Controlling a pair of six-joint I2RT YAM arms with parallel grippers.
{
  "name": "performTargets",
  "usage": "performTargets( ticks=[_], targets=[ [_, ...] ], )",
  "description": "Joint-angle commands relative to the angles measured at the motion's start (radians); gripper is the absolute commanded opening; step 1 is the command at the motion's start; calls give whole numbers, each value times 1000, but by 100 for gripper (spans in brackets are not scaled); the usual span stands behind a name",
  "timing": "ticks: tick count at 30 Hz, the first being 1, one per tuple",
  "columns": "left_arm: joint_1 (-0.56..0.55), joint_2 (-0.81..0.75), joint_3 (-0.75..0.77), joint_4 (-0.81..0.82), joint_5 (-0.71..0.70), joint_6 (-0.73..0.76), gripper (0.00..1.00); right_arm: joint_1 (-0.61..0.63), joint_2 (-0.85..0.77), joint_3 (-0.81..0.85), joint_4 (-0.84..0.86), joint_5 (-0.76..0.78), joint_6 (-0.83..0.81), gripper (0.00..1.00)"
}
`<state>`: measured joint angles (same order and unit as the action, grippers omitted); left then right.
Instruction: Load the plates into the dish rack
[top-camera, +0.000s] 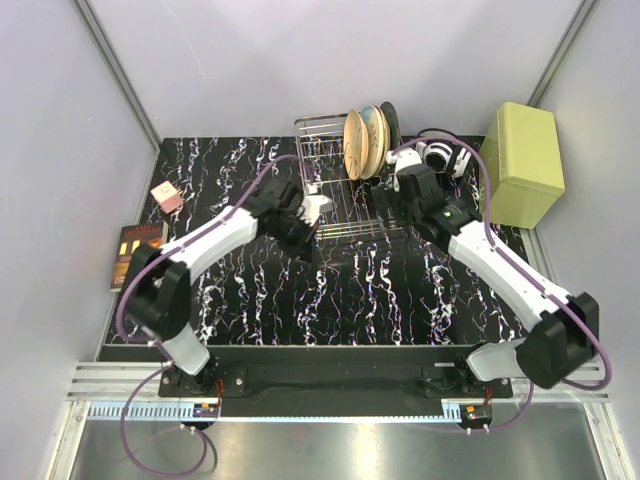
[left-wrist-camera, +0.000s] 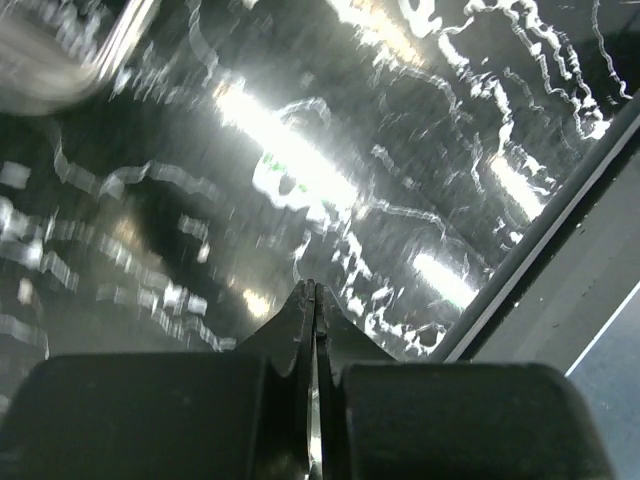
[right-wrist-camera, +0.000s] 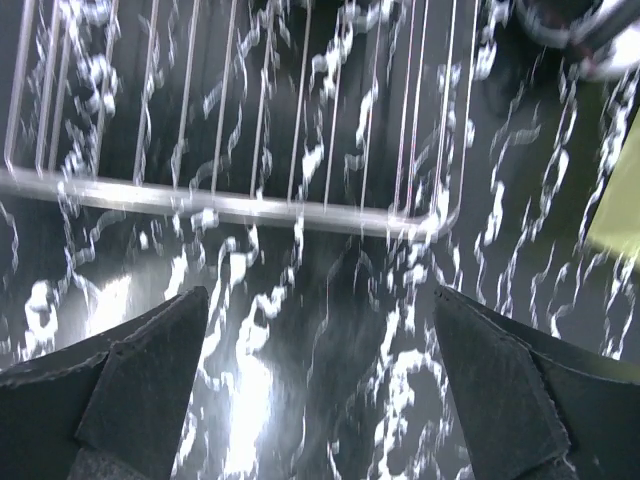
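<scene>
Looks done, plates (top-camera: 366, 140) standing in rack (top-camera: 322, 185); left end effector (left-wrist-camera: 311, 292) pinched together, empty, right end effector (right-wrist-camera: 320, 300) spread wide, empty; next: back both clear.

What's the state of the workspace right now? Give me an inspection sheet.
Surface: black, white-veined table.
Job's things: plates standing on edge at the dish rack's far right end.
Clutter: pale green box, pink block, book, black-and-white device behind the right arm.
Grippers: left gripper jaws shut, empty; right gripper jaws open, empty, facing the rack's edge.
Cables: purple cables looped along each arm.
Surroundings: grey walls.
</scene>
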<state>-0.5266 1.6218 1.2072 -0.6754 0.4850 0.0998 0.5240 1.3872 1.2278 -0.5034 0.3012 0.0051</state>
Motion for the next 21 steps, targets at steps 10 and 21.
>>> performTargets(
  ticks=[10,21],
  targets=[
    [-41,415,488,-46,-31,49,0,-128,-134,-83,-18,-30,35,100],
    [60,406,469,-32,-65,35,0,-151,-157,-111,-17,-97,50,100]
  ],
)
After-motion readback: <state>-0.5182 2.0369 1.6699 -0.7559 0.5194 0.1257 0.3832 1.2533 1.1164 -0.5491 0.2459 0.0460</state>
